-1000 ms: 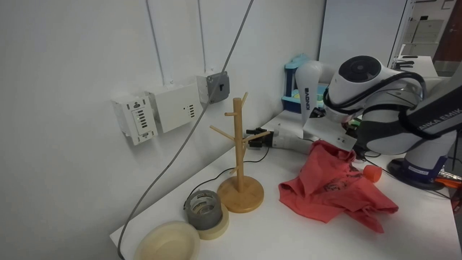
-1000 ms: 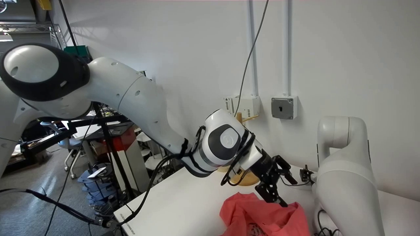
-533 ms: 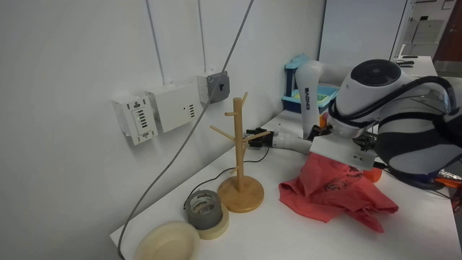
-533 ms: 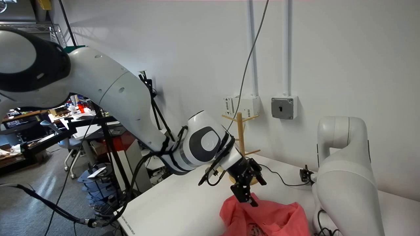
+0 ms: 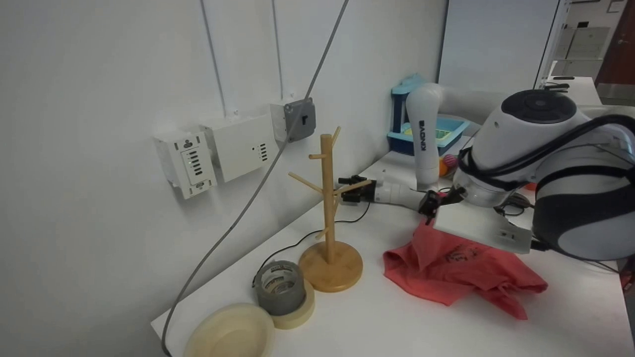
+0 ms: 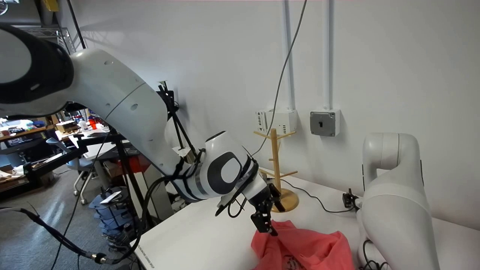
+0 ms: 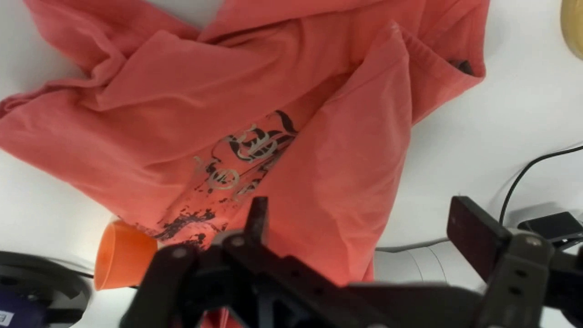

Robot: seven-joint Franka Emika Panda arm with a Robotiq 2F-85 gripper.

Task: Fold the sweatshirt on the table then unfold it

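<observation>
Gripper (image 7: pixel 360 221) spread, nothing pinched, over a rumpled sweatshirt (image 7: pixel 346 177).
The sweatshirt lies on the table (image 5: pixel 369 325), folds of cloth covering part of its print (image 7: pixel 257 146). By my reading a loose fold exists, nothing neat, and the unfolding is left; whether the folding counts as finished, these views cannot settle. The table, white and smooth, also bears a stand (image 5: pixel 328 218), tape (image 5: pixel 282 297), a dish (image 5: pixel 233 334) and, at the cloth's edge, a cup (image 7: pixel 130 255); another arm (image 6: pixel 399 221) rests near the wall (image 6: pixel 225 52), grey floor (image 6: pixel 43 225) beyond.
</observation>
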